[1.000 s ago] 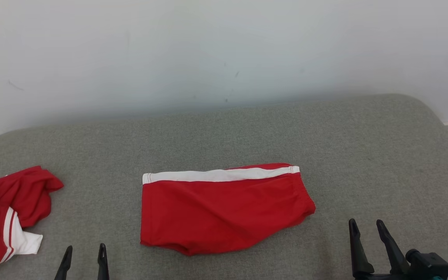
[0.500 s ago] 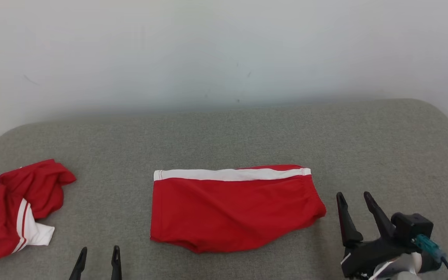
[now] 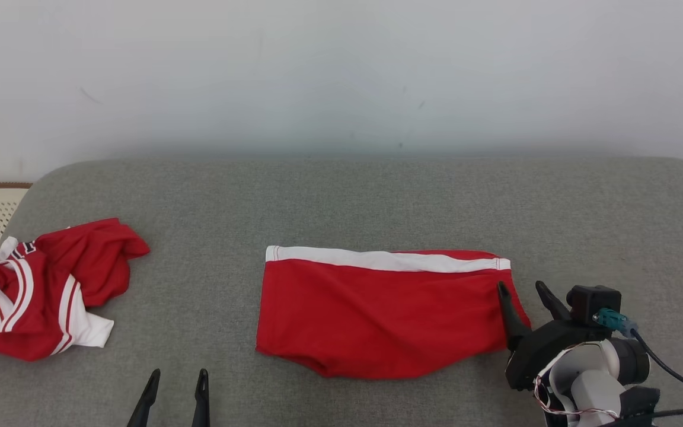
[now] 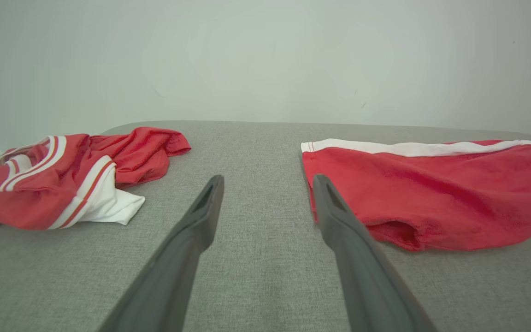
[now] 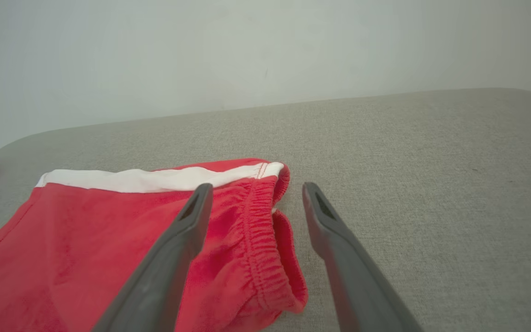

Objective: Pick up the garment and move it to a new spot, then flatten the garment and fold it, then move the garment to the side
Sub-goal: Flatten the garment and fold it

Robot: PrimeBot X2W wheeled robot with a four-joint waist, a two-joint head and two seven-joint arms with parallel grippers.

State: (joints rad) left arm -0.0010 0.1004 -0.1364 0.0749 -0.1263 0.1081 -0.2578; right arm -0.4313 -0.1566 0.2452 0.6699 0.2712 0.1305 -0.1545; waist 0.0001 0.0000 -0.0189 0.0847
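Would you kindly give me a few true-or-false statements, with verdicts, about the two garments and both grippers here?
1. The red shorts lie folded flat on the grey surface. True.
2. The right gripper is shut on the shorts. False: its jaws stand open, with the elastic waistband end between its fingers.
3. The left gripper holds the crumpled jersey. False: it is open over bare surface, between the two garments.
4. The white stripe runs along the shorts' edge farthest from the robot. True.
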